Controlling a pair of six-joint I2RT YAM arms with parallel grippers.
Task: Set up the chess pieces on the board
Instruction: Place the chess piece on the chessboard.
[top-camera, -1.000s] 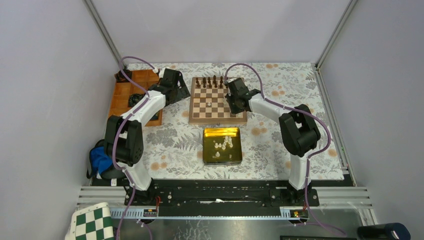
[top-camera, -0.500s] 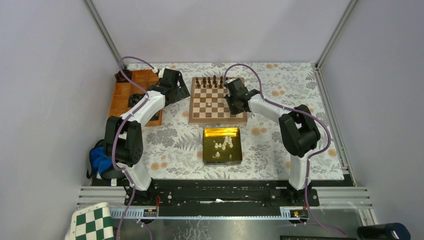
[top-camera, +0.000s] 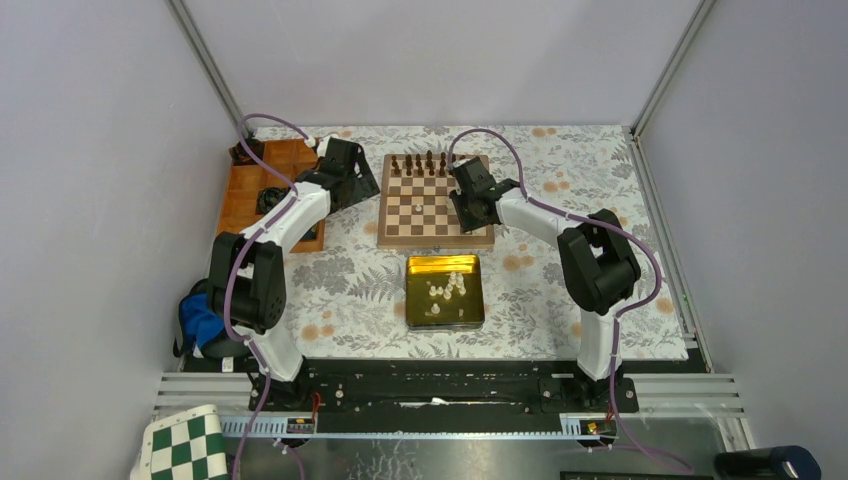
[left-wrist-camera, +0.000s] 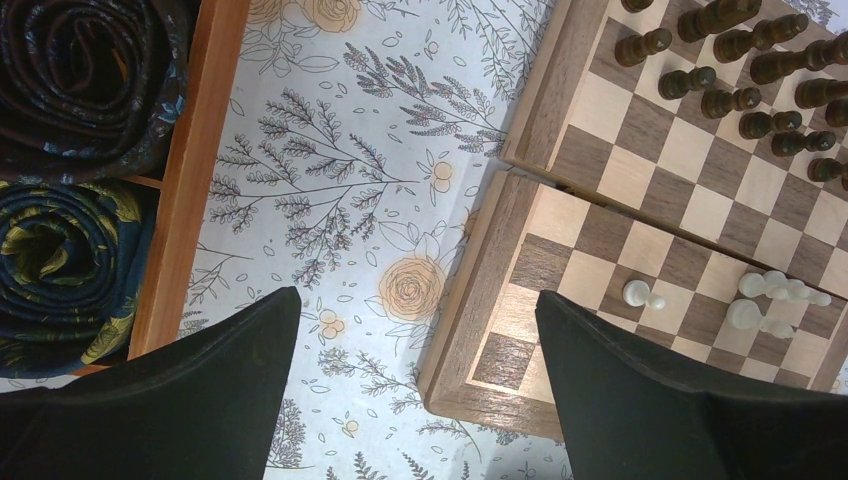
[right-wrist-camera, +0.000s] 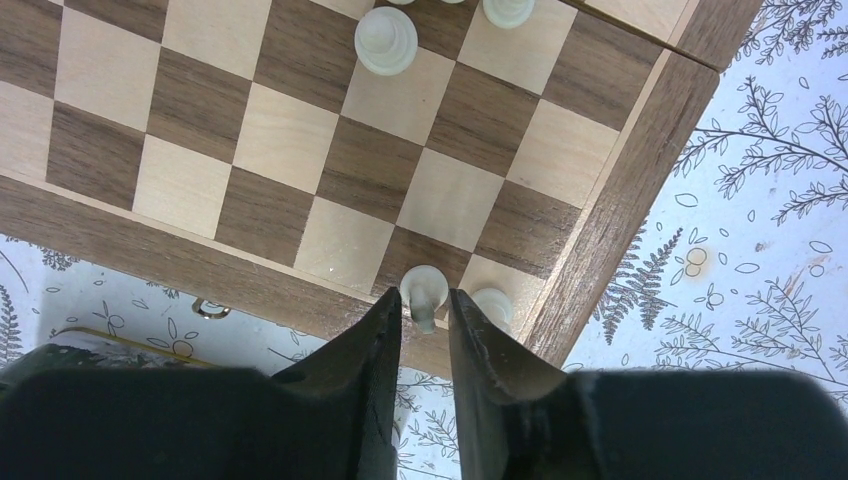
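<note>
Your tin (top-camera: 413, 312) holds several cream pieces (top-camera: 447, 286); the tray (top-camera: 238, 195) holds rolled dark cloths (left-wrist-camera: 70, 60). Your right gripper (right-wrist-camera: 424, 302) stands narrow around one cream pawn (right-wrist-camera: 424, 286) on the board (right-wrist-camera: 620, 200) near its corner; I cannot tell if it grips. Your left gripper (left-wrist-camera: 415, 300) gapes wide.

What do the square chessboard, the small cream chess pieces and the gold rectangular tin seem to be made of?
Square chessboard: wood, visible grain, satin finish. Small cream chess pieces: probably pale wood or plastic, smooth, matte. Gold rectangular tin: likely metal, glossy and reflective.
</note>
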